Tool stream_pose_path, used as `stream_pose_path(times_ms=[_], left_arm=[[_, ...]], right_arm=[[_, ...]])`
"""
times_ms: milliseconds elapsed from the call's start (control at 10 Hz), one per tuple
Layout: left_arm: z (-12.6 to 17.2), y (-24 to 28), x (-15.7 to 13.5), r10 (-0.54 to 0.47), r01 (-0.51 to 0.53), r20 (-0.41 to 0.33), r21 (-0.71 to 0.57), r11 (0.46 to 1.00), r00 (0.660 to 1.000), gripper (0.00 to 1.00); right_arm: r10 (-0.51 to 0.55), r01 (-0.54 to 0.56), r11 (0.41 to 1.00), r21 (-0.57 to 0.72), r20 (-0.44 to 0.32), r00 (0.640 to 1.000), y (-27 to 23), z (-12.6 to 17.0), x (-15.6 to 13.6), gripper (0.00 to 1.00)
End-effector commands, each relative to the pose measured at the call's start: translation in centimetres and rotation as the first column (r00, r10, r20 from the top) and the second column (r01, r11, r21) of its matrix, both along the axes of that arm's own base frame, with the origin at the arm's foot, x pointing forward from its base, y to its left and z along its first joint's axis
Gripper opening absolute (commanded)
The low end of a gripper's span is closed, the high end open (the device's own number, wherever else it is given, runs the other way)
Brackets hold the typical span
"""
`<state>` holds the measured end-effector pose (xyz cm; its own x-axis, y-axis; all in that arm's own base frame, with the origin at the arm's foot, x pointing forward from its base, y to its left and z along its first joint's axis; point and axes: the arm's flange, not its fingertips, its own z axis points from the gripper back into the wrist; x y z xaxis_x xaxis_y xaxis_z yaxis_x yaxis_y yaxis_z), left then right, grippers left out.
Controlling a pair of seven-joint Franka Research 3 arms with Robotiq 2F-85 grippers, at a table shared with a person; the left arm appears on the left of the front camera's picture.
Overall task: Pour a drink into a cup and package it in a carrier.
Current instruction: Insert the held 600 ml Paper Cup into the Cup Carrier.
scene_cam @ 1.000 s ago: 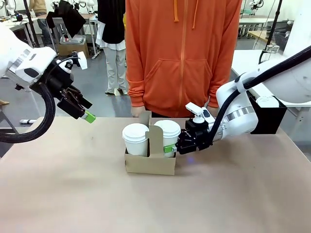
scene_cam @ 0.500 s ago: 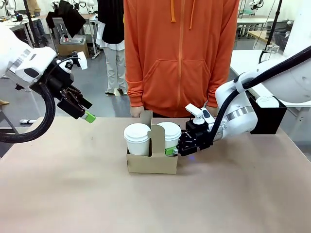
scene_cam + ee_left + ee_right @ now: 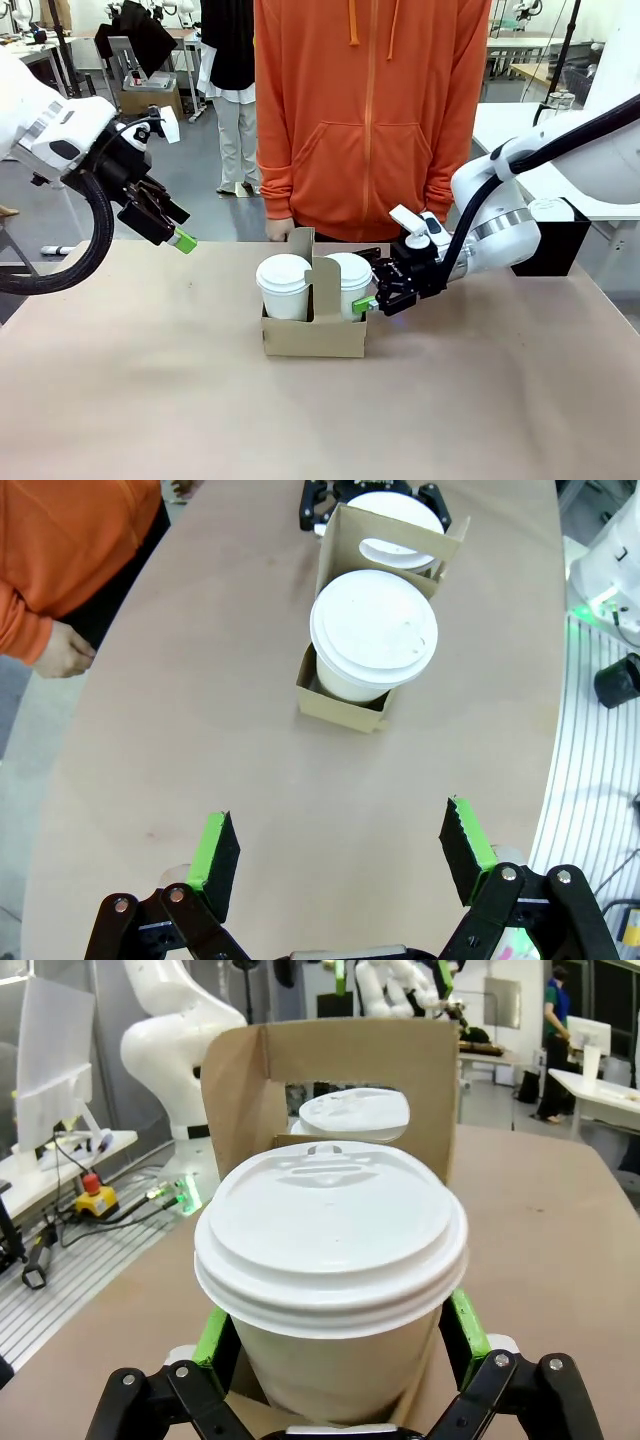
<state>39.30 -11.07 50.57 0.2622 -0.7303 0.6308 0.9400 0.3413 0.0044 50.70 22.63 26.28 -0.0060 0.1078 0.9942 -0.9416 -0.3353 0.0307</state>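
Two lidded cups (image 3: 349, 283) sit in the cardboard carrier (image 3: 314, 337) at frame centre on the surface (image 3: 150, 400). The right gripper (image 3: 368, 303) is spread around the right-hand cup. The left gripper (image 3: 175, 232), spread and empty, hangs upper left.

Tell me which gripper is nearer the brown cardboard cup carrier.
Right. The right gripper sits at the brown cardboard cup carrier, fingers open either side of a white lidded paper cup; the left gripper hovers off to its side.
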Motion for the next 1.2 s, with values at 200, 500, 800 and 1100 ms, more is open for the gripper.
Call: stream_pose_path(times_ms=[200, 500, 800, 1100], left_arm=[[0.3, -0.1, -0.1, 0.007, -0.007, -0.011, 0.01, 1.0, 1.0, 1.0], [0.3, -0.1, -0.1, 0.007, -0.007, -0.011, 0.01, 1.0, 1.0, 1.0], [0.3, -0.1, -0.1, 0.007, -0.007, -0.011, 0.01, 1.0, 1.0, 1.0], [0.3, -0.1, -0.1, 0.007, -0.007, -0.011, 0.01, 1.0, 1.0, 1.0]], right_arm=[[-0.089, 0.092, 0.994, -0.052, 0.063, 0.994, -5.6, 2.2, 1.1, 1.0], [-0.349, 0.341, 0.913, -0.223, 0.001, 0.937, -15.5, 6.5, -0.7, 1.0], [-0.607, 0.49, 0.732, -0.473, -0.128, 0.784, -23.3, 10.6, -5.1, 1.0], [-0.775, 0.553, 0.528, -0.644, -0.101, 0.623, -26.8, 11.8, -7.8, 1.0]])
